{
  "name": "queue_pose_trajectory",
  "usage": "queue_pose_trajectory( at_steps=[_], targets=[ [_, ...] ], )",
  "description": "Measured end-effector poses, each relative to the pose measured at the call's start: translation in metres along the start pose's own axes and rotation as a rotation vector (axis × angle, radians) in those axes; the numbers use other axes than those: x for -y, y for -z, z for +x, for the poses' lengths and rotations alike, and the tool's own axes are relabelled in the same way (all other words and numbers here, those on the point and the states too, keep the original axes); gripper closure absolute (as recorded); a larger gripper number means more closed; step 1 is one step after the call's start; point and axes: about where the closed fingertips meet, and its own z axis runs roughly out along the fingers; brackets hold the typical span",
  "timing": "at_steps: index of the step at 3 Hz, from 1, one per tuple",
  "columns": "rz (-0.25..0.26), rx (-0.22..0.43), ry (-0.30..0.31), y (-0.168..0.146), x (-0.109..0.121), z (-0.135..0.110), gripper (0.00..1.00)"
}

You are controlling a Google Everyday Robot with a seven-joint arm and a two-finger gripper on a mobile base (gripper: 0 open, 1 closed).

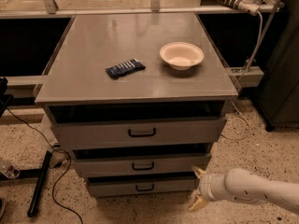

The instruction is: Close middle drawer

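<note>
The grey cabinet has three drawers, each with a small black bar handle. The middle drawer (140, 165) has the mid-sized front and stands pulled out a little, with a dark gap above it. The top drawer (140, 132) has the widest front and sticks out further. The bottom drawer (142, 187) has the narrowest front. My gripper (198, 188) is low at the right, just beside the right ends of the middle and bottom drawer fronts. Its two pale fingertips are spread apart and hold nothing. The white arm runs off to the lower right.
On the cabinet top (93, 87) lie a dark blue snack packet (124, 68) and a white bowl (181, 55). Cables and a black bar (39, 183) lie on the speckled floor at the left. A dark cabinet (282, 78) stands at the right.
</note>
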Motion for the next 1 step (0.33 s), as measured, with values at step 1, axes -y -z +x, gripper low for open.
queue_pose_trajectory(
  at_steps=[1],
  targets=[
    [0.000, 0.000, 0.000, 0.0000, 0.0000, 0.0000, 0.00]
  ],
)
